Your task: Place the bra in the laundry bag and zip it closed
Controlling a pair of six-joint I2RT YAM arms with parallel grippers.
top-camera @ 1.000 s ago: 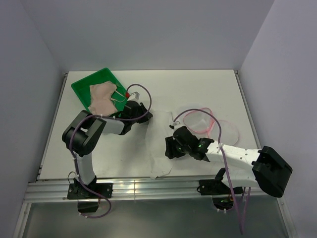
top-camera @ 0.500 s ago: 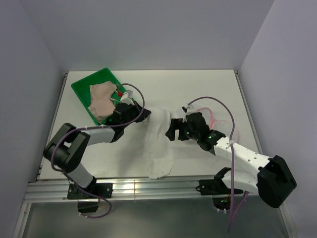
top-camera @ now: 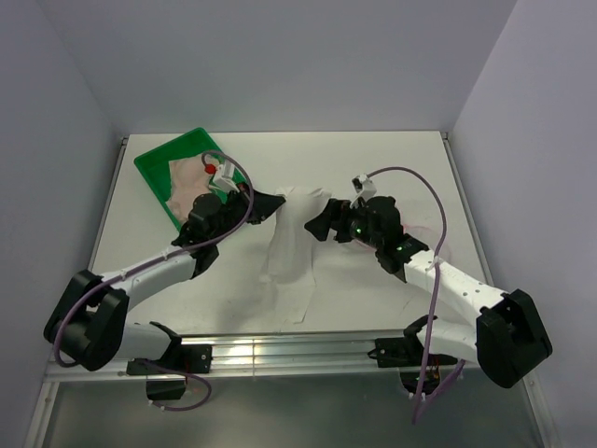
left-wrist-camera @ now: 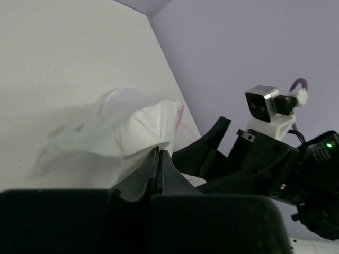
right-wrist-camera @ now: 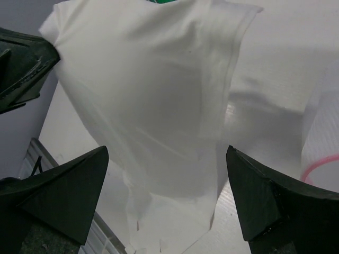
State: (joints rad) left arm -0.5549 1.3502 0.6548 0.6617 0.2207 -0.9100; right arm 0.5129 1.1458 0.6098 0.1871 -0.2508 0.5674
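The peach-beige bra [top-camera: 187, 182] lies in the green tray [top-camera: 154, 168] at the back left, with no gripper on it. The laundry bag [top-camera: 437, 245] is mostly hidden behind my right arm; its mesh and pink rim show at the right edge of the right wrist view [right-wrist-camera: 324, 159]. My left gripper [top-camera: 273, 202] is shut on the top edge of a white cloth [top-camera: 291, 252] and holds it up off the table; the jaws are pressed together on the fabric [left-wrist-camera: 158, 151]. My right gripper [top-camera: 319, 224] is wide open and empty, facing the hanging cloth [right-wrist-camera: 153, 95], its midpoint [right-wrist-camera: 167, 196] close to it.
The white cloth's lower end drapes down to the table near the front edge [top-camera: 297, 313]. The green tray stands near the left wall. A metal rail [top-camera: 280, 353] runs along the front.
My left gripper has lifted the white cloth from the table and carried it up. My right gripper has moved from the near side toward the cloth's top.
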